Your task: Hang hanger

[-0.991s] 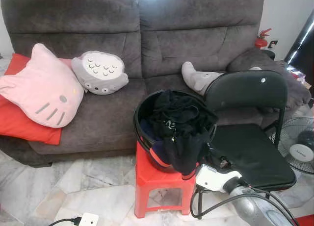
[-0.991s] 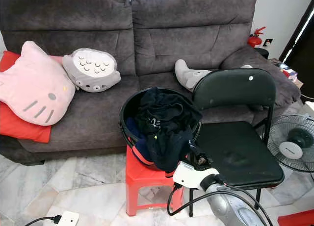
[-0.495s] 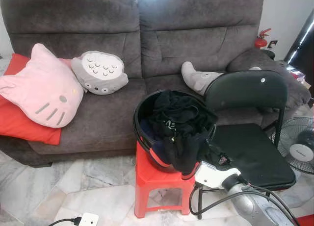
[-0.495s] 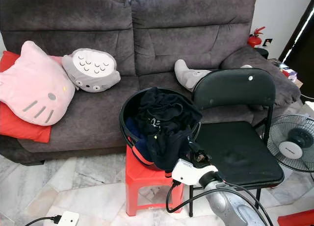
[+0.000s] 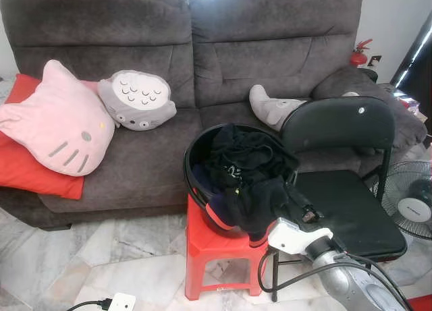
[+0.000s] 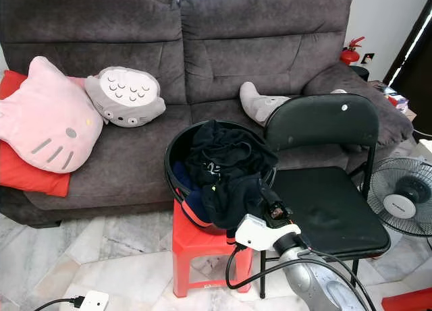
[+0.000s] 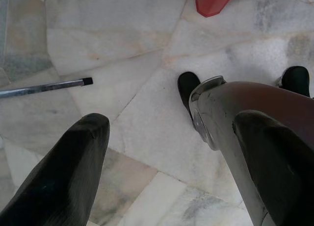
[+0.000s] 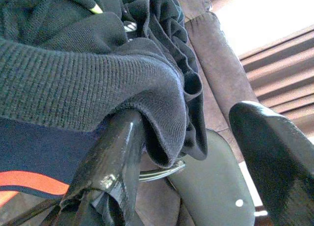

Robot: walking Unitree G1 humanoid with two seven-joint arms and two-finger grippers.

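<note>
A black round basket (image 5: 192,159) stands on a red stool (image 5: 210,242), heaped with dark clothes (image 5: 246,164) that spill over its front rim. My right gripper (image 5: 295,204) is at the hanging edge of those clothes, between basket and chair. In the right wrist view it is open (image 8: 189,120): one finger (image 8: 115,157) lies under the hem of a dark knit garment (image 8: 73,79), the other stands apart from it. I make out no hanger. My left gripper (image 7: 171,123) hangs open over the marble floor.
A black folding chair (image 5: 347,213) stands right of the stool, a floor fan (image 5: 412,202) beyond it. Behind is a grey sofa (image 5: 270,48) with a pink cat pillow (image 5: 61,125) and a grey plush (image 5: 138,98). A white power strip (image 5: 121,301) lies on the floor.
My right gripper has risen a little and pushed in toward the hanging clothes. The basket, stool and chair have stayed put.
</note>
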